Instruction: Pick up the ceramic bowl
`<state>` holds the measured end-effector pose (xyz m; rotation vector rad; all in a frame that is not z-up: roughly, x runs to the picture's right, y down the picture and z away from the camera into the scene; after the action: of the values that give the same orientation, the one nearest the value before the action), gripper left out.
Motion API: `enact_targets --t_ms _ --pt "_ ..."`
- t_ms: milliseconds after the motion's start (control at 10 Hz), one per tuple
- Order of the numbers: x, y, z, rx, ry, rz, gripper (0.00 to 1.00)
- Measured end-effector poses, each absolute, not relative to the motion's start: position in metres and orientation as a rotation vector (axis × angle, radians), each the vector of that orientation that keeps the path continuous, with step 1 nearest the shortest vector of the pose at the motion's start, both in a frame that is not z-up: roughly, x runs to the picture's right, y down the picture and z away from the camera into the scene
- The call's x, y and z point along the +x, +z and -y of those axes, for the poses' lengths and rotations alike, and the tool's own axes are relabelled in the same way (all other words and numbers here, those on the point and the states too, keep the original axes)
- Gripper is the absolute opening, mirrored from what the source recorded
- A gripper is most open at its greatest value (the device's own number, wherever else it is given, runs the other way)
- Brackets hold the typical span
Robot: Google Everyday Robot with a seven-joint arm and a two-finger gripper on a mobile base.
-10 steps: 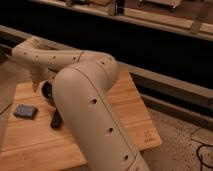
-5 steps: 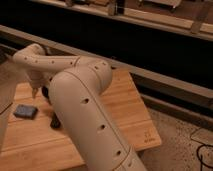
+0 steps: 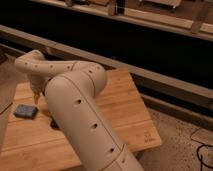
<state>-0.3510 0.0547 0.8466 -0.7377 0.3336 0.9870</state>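
My pale arm fills the foreground and bends back over the wooden table [image 3: 125, 107]. The gripper [image 3: 36, 96] hangs from the wrist at the left and points down over the table's left part, just above a flat blue-grey pad [image 3: 25, 111]. A dark thing [image 3: 53, 123] peeks out from behind my forearm, right of the pad and below the gripper. Most of it is hidden, so I cannot tell whether it is the ceramic bowl. No white cup is in view.
A dark wall with a long rail [image 3: 150, 75] runs behind the table. Speckled floor [image 3: 180, 135] lies off the table's right edge, with a cable [image 3: 205, 155] at the lower right. My own arm hides the table's front middle.
The wrist and gripper have come down toward the table, near the blue-grey pad. The pad and the dark thing have not moved.
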Motion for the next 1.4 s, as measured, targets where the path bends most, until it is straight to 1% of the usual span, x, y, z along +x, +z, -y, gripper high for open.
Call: enact_targets --t_ms 100,200,300,500,700,800,1400 --pt "-0.351 0.848 -0.054 -0.742 0.994 -0.335 0.61" --pt "-0.352 0.850 -0.051 -0.753 1.011 -0.331 0.48" --pt "-0.352 0.851 -0.050 -0.760 1.019 -0.331 0.41" --pt "-0.350 0.853 -0.049 -0.777 1.027 -0.330 0.18" --pt "-0.348 0.854 -0.049 -0.781 1.027 -0.330 0.02" --pt "-0.347 0.855 -0.047 -0.780 1.027 -0.330 0.00" --pt "-0.347 0.854 -0.030 -0.739 1.046 -0.298 0.00"
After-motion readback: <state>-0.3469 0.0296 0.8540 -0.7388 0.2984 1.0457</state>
